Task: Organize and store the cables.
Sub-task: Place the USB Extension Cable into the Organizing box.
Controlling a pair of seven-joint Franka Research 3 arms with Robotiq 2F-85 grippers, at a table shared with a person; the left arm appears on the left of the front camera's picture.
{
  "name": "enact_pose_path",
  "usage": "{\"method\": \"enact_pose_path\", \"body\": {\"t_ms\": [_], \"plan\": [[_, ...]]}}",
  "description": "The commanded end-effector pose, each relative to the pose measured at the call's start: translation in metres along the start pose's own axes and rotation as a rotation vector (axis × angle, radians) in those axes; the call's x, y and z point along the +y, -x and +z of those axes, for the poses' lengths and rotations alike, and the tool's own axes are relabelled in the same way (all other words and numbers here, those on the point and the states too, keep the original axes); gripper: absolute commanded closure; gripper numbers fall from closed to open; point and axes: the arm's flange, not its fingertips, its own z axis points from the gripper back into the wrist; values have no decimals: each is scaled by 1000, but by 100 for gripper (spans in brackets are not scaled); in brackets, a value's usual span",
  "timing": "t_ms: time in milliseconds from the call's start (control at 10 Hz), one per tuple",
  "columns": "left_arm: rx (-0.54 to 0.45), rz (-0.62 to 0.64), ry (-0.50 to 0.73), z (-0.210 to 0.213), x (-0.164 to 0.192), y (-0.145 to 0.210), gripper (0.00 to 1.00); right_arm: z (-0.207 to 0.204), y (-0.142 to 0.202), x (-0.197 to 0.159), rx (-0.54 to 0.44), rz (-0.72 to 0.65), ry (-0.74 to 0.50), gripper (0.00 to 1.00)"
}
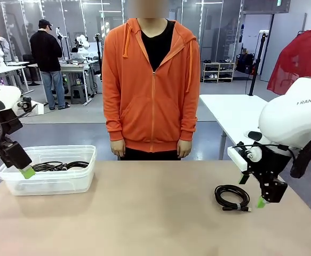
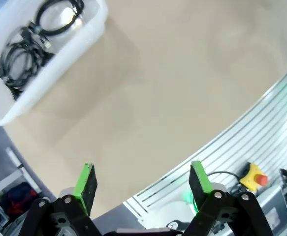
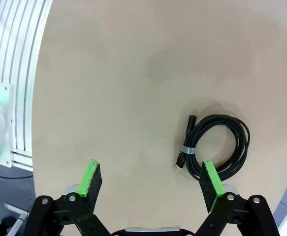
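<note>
Both jaws open; coiled cable (image 3: 217, 147) probably near table (image 1: 144, 213) edge, bare around.

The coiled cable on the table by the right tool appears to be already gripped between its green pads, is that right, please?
Not quite: the coiled cable lies free on the table beside the right tool, whose jaws stand open and empty. The right wrist view shows this.

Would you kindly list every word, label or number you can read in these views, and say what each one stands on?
"RAN": dark letters on the right arm's white housing, its start cut off.
The green sign near the ceiling is too small to read.
The clear bin and the coiled cable carry no readable print.
</note>
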Motion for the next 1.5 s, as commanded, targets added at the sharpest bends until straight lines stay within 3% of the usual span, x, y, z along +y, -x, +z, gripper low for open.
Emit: {"method": "enact_pose_path", "body": {"t_ms": [0,300,800,1200,1400], "plan": [[23,16,-26,-6,5,-13,5,14,-1,6,-5,18,12,0],[23,16,-26,-6,5,-13,5,-4,3,-12,10,-57,-43,0],[23,16,-26,-6,5,-13,5,-69,19,-39,31,-124,-93,0],[23,16,-26,-6,5,-13,5,-99,25,-48,54,-149,-43,0],[23,16,-26,-6,5,-13,5,-112,29,-58,126,-167,1,0]]}}
